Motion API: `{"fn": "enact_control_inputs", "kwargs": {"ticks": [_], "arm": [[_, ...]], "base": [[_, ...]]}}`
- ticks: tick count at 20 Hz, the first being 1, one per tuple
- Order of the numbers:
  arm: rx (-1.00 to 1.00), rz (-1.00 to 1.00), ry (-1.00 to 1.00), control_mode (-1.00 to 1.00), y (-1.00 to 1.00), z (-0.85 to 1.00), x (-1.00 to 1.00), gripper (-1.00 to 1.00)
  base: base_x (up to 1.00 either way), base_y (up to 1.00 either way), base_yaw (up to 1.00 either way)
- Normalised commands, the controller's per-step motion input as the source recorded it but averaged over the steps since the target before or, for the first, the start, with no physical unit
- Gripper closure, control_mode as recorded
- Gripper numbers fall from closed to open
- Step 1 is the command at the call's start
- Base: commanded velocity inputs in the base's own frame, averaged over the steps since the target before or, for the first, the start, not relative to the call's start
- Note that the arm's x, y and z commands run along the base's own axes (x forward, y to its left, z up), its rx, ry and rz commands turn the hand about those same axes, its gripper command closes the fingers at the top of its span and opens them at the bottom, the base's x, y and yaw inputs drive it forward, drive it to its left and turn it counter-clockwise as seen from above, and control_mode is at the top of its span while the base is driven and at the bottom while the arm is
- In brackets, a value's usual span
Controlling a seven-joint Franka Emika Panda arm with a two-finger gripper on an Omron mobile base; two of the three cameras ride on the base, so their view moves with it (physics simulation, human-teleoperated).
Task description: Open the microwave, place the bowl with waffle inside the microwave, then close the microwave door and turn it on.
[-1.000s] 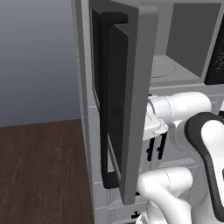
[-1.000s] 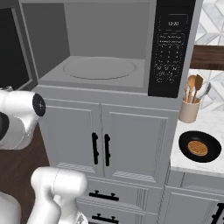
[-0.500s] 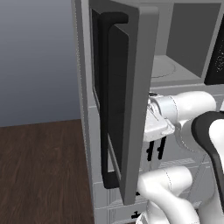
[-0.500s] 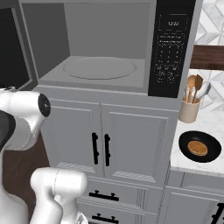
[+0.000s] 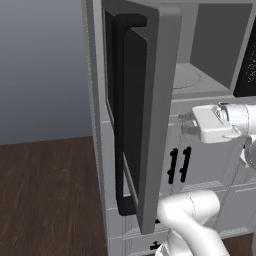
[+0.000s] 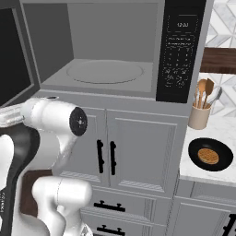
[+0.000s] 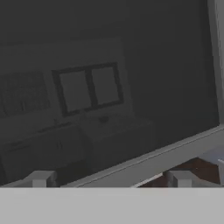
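The microwave door (image 5: 145, 100) stands swung wide at the left of the left base view, baring the empty cavity and turntable of the microwave (image 6: 110, 69), so opening looks done. The bowl (image 6: 211, 154) holding the waffle (image 6: 208, 156) waits on the counter (image 6: 193, 161) at lower right. The claw (image 7: 109, 179), spread and pinching nothing, faces the door glass; loading, closing and switching on remain.

Grey panelled cabinet doors (image 6: 133, 145) with paired black vertical handles (image 6: 106, 157) fill the centre of the right base view. At right, a beige utensil holder (image 6: 199, 116) with wooden spoons (image 6: 203, 90) stands on the marble counter (image 6: 221, 126). Dark wood floor (image 5: 50, 195) lies lower left in the left base view.
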Motion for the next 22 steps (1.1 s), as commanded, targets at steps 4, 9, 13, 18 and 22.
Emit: {"fn": "enact_control_inputs", "kwargs": {"ticks": [4, 9, 13, 18, 22], "arm": [[0.0, -0.65, 0.14, -1.0, -1.0, -0.18, 0.02, -1.0], [0.0, -0.65, 0.18, -1.0, -1.0, -0.13, 0.01, -1.0], [0.0, -0.63, 0.2, -1.0, -1.0, -0.08, 0.03, -1.0], [0.0, -0.58, 0.21, -1.0, -1.0, -0.08, 0.19, -1.0], [-0.01, -0.52, 0.19, -1.0, -1.0, -0.19, 0.27, -1.0]], "base": [[0.0, 0.0, 0.0], [0.0, 0.0, 0.0], [0.0, 0.0, 0.0], [0.0, 0.0, 0.0], [0.0, 0.0, 0.0]]}}
